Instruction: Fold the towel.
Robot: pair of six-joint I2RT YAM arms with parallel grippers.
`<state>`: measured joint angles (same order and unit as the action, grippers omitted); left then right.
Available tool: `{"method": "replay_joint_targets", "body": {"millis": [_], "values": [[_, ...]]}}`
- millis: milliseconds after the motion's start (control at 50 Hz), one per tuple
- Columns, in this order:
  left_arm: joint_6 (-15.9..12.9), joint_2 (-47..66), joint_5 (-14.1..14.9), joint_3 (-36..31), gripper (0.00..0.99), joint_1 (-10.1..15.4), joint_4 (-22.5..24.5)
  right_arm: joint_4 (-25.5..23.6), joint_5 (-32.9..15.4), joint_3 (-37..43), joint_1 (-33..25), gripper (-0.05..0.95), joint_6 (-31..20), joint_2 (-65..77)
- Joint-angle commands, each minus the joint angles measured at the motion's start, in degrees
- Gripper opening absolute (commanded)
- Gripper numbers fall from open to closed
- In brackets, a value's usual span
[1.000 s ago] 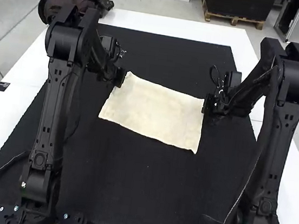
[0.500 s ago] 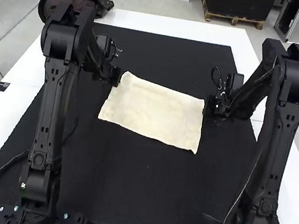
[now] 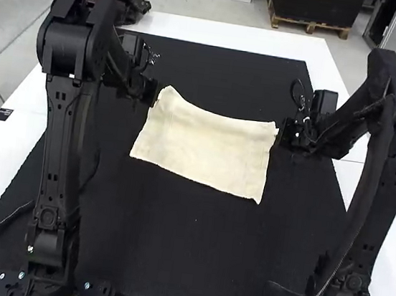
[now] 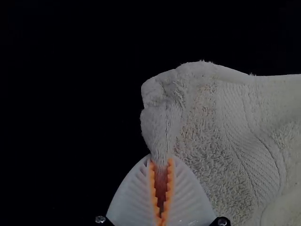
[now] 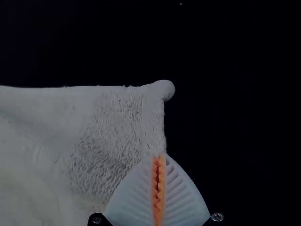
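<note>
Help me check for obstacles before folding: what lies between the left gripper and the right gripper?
The towel, in the high view: its far edge dips between the left gripper and the right gripper, each holding near a corner.

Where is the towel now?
In the high view, the towel is in the middle, on the black mat, its far end held between the left pincer and right pincer.

Left arm [image 3: 60, 153] and right arm [image 3: 390, 193] black, joints rounded, links slotted. Bright screws [image 3: 87, 286] at left base, dark cable [image 3: 292, 93] looped near right wrist. Fingers [image 4: 129, 202] white, ribbed; pads [image 4: 152, 181] orange, toothed.
</note>
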<state>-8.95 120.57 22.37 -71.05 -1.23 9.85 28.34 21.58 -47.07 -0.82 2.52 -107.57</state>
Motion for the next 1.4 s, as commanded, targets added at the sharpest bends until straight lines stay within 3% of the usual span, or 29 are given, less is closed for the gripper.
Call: {"method": "replay_joint_targets", "body": {"millis": [0, 380, 820, 1200, 1380], "values": [[0.2, -4.0, 0.9, 2.3, 0.020, -1.3, 0.1, -0.6, 2.1, 1.0, -0.9, -0.03, 0.8, 3.5], [-0.2, -13.6, 0.7, 10.2, 0.020, -3.3, -1.7, -7.7, 6.1, 3.5, -0.5, -0.03, 1.4, 10.9], [-0.5, -24.7, 1.3, 18.9, 0.020, -4.6, -7.6, -17.4, 9.1, 4.8, 2.4, -0.03, 0.7, 17.4], [-0.1, -32.4, 0.9, 27.5, 0.020, -4.8, -9.1, -19.7, 9.1, 10.2, 4.1, -0.03, 0.6, 20.0], [-0.2, -34.3, 0.3, 31.5, 0.020, -4.8, -7.5, -19.5, 8.9, 13.4, 3.6, -0.03, 0.6, 21.1]]}}
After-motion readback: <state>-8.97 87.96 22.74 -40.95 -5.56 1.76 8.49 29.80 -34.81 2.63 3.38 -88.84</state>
